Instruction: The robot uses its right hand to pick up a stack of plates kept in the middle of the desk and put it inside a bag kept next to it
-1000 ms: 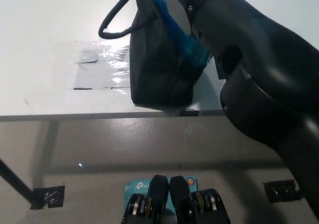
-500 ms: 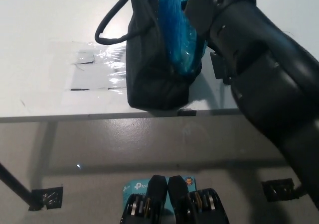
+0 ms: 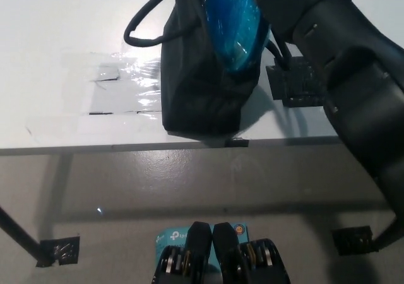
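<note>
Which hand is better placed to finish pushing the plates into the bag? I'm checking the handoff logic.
Right. The black right arm already reaches over the dark fabric bag, beside the blue plastic-wrapped stack of plates sitting in its opening. The white left hand is out of view.

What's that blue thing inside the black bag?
A stack of blue plates wrapped in shiny clear film sits partly in the black bag, its upper part showing at the opening. Its lower part and the bag's bottom are hidden by the fabric, and the black right arm's fingers are out of view.

A teal box (image 3: 172,236) on the floor bears a white "tp-link" logo, partly hidden.
</note>
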Robot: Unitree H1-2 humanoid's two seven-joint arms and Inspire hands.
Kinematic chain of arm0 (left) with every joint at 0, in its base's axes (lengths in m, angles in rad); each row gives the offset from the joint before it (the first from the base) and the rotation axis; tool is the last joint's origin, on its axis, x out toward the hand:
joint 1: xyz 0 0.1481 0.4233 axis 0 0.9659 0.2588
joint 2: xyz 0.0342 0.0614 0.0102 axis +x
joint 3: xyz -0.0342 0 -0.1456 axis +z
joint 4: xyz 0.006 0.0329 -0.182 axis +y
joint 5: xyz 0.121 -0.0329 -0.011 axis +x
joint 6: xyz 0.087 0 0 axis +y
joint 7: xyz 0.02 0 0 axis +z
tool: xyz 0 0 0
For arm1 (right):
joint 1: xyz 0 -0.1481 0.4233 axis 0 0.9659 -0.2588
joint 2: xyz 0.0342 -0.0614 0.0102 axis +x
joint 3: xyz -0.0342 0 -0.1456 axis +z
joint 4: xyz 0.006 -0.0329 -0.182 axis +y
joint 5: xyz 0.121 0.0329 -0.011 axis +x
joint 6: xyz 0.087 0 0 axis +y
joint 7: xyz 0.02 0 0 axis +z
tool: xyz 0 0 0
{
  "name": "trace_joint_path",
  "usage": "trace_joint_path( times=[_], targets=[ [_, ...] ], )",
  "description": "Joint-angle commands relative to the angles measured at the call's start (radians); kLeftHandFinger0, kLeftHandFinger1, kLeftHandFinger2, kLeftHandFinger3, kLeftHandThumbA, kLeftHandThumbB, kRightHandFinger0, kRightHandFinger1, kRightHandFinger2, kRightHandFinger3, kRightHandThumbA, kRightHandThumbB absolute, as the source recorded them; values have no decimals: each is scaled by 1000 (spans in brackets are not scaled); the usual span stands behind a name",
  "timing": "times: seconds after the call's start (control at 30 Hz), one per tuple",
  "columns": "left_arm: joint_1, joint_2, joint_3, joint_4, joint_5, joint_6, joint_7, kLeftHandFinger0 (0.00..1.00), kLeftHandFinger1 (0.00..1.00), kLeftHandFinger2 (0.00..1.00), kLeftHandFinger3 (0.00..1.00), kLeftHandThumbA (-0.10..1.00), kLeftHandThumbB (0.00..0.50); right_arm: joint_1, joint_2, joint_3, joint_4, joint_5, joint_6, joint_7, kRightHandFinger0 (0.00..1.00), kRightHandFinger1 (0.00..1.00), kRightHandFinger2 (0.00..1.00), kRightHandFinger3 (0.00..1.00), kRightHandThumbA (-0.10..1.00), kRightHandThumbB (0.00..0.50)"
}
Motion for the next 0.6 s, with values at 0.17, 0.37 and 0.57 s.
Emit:
trace_joint_path(
  times=[0.17, 0.37, 0.57],
  targets=[
    [1, 6, 6, -24, 38, 15, -26, 811, 836, 854, 934, -100, 8, -42, 5, 19, -59, -38, -12, -86, 7, 55, 61, 387, -90, 25],
    [4, -3, 7, -38, 32, 15, -39, 789, 813, 834, 940, -100, 0, 14, 34, -23, -73, 0, 1, -112, 0, 0, 58, 602, -100, 44],
    [-16, -13, 11, -32, 40, 15, -61, 813, 834, 855, 939, -100, 0, 64, 59, -69, -50, 0, 2, -144, 0, 40, 139, 600, -62, 4]
  ],
)
